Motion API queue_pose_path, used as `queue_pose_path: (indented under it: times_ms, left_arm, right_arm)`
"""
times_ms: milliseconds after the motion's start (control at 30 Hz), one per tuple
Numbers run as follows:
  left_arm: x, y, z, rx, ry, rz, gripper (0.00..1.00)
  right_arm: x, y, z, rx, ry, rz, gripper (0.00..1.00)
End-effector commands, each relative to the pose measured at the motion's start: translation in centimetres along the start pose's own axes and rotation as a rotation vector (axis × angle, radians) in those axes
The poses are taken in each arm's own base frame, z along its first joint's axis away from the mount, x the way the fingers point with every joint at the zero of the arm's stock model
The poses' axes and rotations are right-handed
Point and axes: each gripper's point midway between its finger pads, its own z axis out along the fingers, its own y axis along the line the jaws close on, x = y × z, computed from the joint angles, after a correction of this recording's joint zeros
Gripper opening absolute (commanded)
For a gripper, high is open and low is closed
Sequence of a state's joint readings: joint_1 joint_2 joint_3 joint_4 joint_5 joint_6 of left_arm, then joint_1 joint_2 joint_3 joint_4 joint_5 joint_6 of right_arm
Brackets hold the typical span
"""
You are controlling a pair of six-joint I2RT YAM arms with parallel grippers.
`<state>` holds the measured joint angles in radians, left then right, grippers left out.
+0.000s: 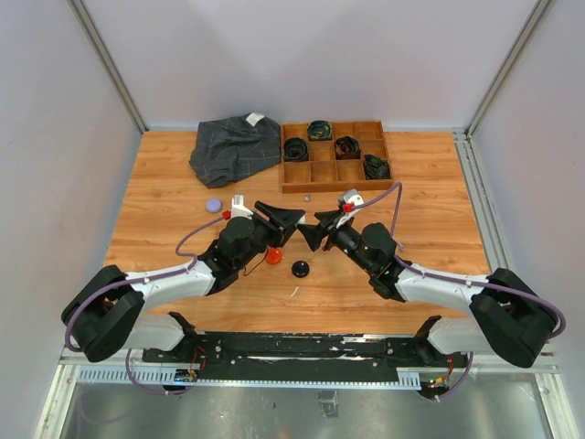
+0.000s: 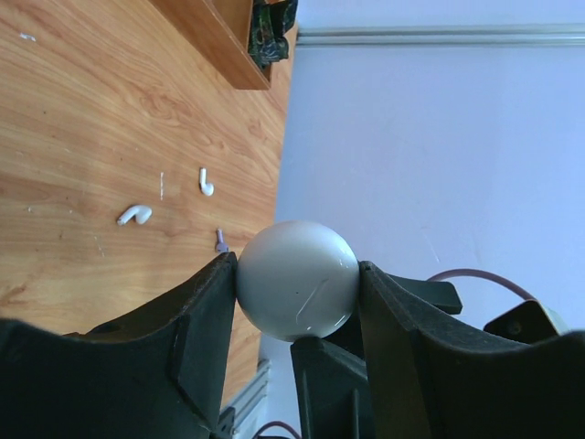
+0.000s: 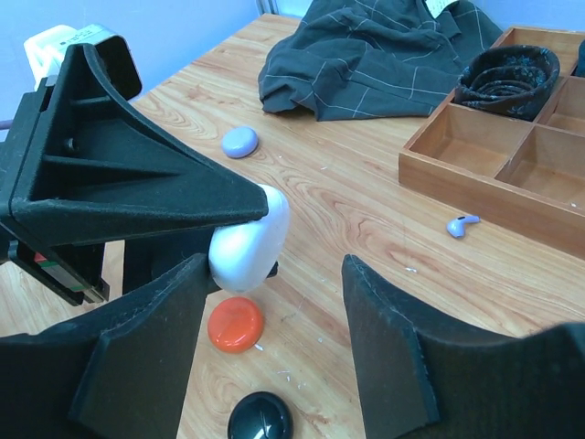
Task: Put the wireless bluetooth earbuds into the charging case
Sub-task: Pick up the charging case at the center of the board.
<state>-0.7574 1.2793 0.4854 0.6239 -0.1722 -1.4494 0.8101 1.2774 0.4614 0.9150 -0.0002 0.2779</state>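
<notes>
My left gripper (image 2: 297, 274) is shut on the white rounded charging case (image 2: 297, 279), held above the table. In the right wrist view the case (image 3: 249, 240) hangs under the left gripper's black finger (image 3: 137, 183), right beside my right gripper's left finger. My right gripper (image 3: 274, 274) is open, its other finger well apart from the case. In the top view both grippers (image 1: 288, 218) (image 1: 315, 229) meet tip to tip at mid-table. Two white earbuds (image 2: 133, 215) (image 2: 206, 182) and a purple earbud (image 2: 220, 240) (image 3: 462, 225) lie loose on the wood.
An orange puck (image 3: 236, 324), a black puck (image 3: 260, 419) and a purple puck (image 3: 240, 141) lie on the table. A wooden compartment tray (image 1: 334, 178) with coiled black belts (image 3: 507, 69) stands at the back, a dark checked cloth (image 1: 236, 146) to its left.
</notes>
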Motion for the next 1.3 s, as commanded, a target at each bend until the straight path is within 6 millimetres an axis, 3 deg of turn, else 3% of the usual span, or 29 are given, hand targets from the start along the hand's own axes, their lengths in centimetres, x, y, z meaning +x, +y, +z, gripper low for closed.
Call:
queue_pose_path:
  times_ms: [0,300,400,567,833,1000,1267]
  left_arm:
    - [-0.3,-2.1,-0.5,0.071,-0.044,-0.052,0.28]
    - [0.2,-2.0,-0.5,0.069,-0.056,-0.069,0.28]
    - [0.4,-2.0,-0.4,0.071,-0.054,-0.066,0.29]
    - [0.5,-2.0,-0.5,0.072,-0.052,-0.059,0.35]
    - [-0.3,-2.1,-1.4,0.111,-0.089,0.023,0.68]
    - [-1.4,-2.8,-2.6,0.181,-0.142,0.155,0.81]
    - [-1.5,-3.5,-4.9,0.292,-0.162,0.583,0.94]
  right_arm:
    - [-1.1,0.0,0.3,-0.011,-0.066,-0.002,0.6]
    - [-1.4,0.6,0.7,-0.014,-0.079,-0.028,0.56]
    - [-1.3,0.5,0.7,-0.012,-0.08,-0.037,0.5]
    - [-1.6,0.5,0.6,-0.012,-0.085,-0.055,0.32]
    - [-2.0,1.1,0.4,-0.047,-0.06,-0.105,0.09]
    - [-2.1,1.4,0.0,-0.066,-0.023,-0.138,0.06]
    - [-2.9,1.5,-1.2,-0.115,0.034,-0.165,0.05]
